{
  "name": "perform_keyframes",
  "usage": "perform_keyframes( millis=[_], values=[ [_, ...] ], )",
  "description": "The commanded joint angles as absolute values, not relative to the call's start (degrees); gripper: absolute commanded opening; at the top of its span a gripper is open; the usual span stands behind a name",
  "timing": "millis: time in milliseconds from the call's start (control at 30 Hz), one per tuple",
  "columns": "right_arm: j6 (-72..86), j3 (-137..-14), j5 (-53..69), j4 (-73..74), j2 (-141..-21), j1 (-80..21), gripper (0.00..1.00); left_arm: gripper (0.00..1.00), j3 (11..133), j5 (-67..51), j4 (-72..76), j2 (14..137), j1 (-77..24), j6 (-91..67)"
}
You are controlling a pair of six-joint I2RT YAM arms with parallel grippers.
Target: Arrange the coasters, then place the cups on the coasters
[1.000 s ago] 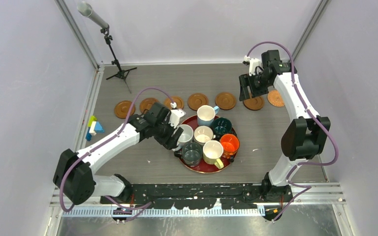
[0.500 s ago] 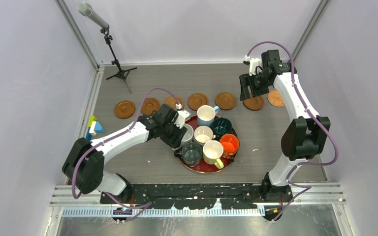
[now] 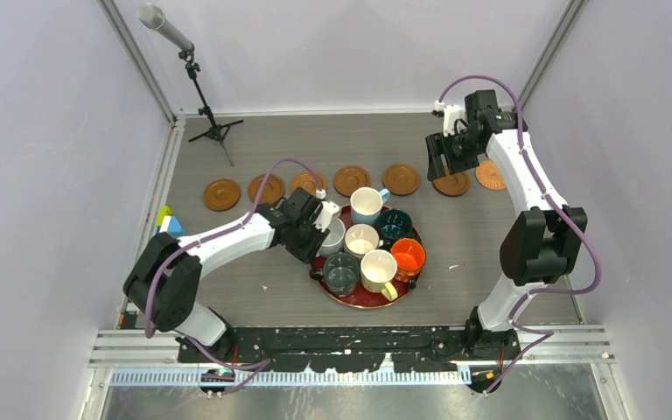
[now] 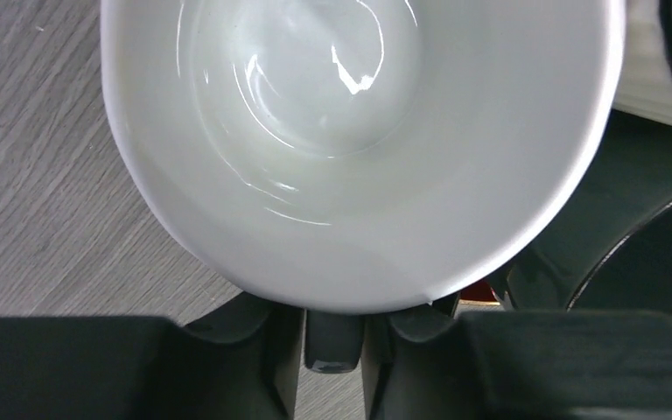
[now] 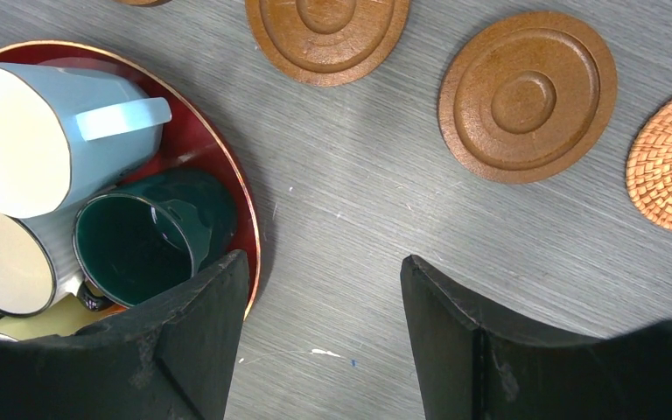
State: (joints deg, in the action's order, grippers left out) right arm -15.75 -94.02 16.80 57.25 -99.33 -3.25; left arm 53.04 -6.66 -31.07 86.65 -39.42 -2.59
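Several brown coasters (image 3: 351, 180) lie in a row across the far table, from the leftmost coaster (image 3: 221, 194) to the one under the right arm (image 3: 451, 184). Several cups stand on a dark red tray (image 3: 363, 300): white (image 3: 332, 238), light blue (image 3: 367, 204), cream (image 3: 361, 239), teal (image 3: 395, 226), orange (image 3: 408, 255), grey-green (image 3: 341, 273), pale yellow (image 3: 378, 269). My left gripper (image 3: 318, 234) is at the tray's left edge. In the left wrist view the white cup (image 4: 350, 131) fills the frame and the left gripper (image 4: 334, 337) is closing on its handle. My right gripper (image 5: 324, 262) hangs open above bare table, near two coasters (image 5: 528, 94).
A woven orange mat (image 3: 491, 174) lies at the right end of the coaster row. A microphone stand (image 3: 201, 105) rises at the back left. Coloured blocks (image 3: 166, 225) sit by the left wall. In the right wrist view the tray rim (image 5: 247, 219) is just left of the fingers.
My left arm has moved down to the white cup and its jaws are closing round the handle. The right arm has stayed where it was, still open.
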Motion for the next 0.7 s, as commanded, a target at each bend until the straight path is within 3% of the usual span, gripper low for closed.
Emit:
perform_keyframes(
  millis=[0,133,233,667],
  values=[
    [-17.6,-93.9,16.7,56.3,-96.3,-3.0,0.69,0.23,54.3,-7.5,-30.2,84.2,-39.5,-2.5],
    [-18.3,-93.8,16.9,56.7,-96.0,-3.0,0.69,0.06,53.0,-8.0,-30.3,81.4,-39.5,-3.0],
    [-18.6,-93.4,16.9,56.7,-95.6,-3.1,0.69,0.0,52.8,-8.2,-30.8,79.1,-39.5,-2.5],
    [-18.5,-92.0,18.4,57.1,-93.1,-3.0,0.69,0.0,57.1,-11.3,-35.6,65.5,-35.5,-2.1]
  ],
)
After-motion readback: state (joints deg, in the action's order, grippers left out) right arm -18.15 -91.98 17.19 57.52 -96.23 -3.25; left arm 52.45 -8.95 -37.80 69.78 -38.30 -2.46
